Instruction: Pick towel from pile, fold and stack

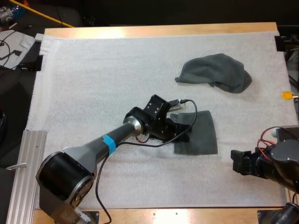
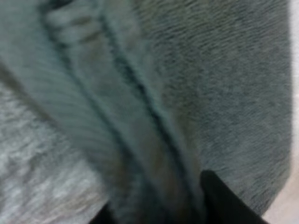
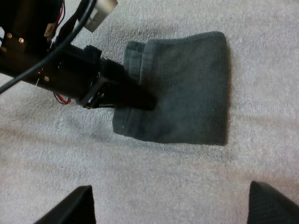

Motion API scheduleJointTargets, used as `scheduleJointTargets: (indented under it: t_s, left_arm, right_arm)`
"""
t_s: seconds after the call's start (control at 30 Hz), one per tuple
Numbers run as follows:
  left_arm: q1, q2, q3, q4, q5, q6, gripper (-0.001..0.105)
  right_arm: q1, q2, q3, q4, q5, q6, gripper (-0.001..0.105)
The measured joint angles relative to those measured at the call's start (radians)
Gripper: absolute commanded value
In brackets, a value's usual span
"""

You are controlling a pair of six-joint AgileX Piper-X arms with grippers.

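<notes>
Grey-green ribbed cloth, the folded towel (image 1: 201, 135) lay as a flat rectangle on the nubbly white mat (image 1: 93, 70), its thick hem pinched by my left gripper (image 1: 187, 133). My right gripper (image 1: 237, 161) gaped wide nearby, and the crumpled towel (image 1: 215, 72) slumped beyond.

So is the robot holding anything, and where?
The left gripper seems to pinch the folded towel at its layered edge; the right gripper is open, holding nothing.

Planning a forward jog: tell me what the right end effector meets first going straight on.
Likely the folded towel, at its near edge, after a strip of bare mat. The right end effector is open and aimed at it; the left end effector sits farther along. Height is unclear.
</notes>
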Motion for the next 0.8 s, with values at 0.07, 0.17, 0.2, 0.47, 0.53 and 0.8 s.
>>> scheduleJointTargets:
  t_s: [0.07,0.17,0.2,0.47,0.53,0.8]
  left_arm:
    - [0.005,-0.001,-0.001,0.031,-0.015,0.035,0.000]
    - [0.024,-0.021,-0.001,0.100,-0.049,0.126,0.001]
    - [0.039,-0.035,-0.002,0.136,-0.067,0.164,0.000]
    - [0.142,-0.091,-0.018,0.315,-0.185,0.346,0.000]
    - [0.194,-0.106,-0.024,0.367,-0.244,0.403,0.000]
    - [0.442,-0.160,-0.025,0.623,-0.509,0.669,0.000]
  right_arm:
    - [0.000,0.000,0.000,0.000,0.000,0.000,0.065]
    - [0.000,0.000,0.000,0.000,0.000,0.000,0.065]
    - [0.000,0.000,0.000,0.000,0.000,0.000,0.065]
    - [0.000,-0.002,0.000,0.000,0.000,0.000,0.065]
    - [0.000,-0.002,0.000,0.000,0.000,0.000,0.065]
    - [0.000,-0.002,0.000,0.000,0.000,0.000,0.065]
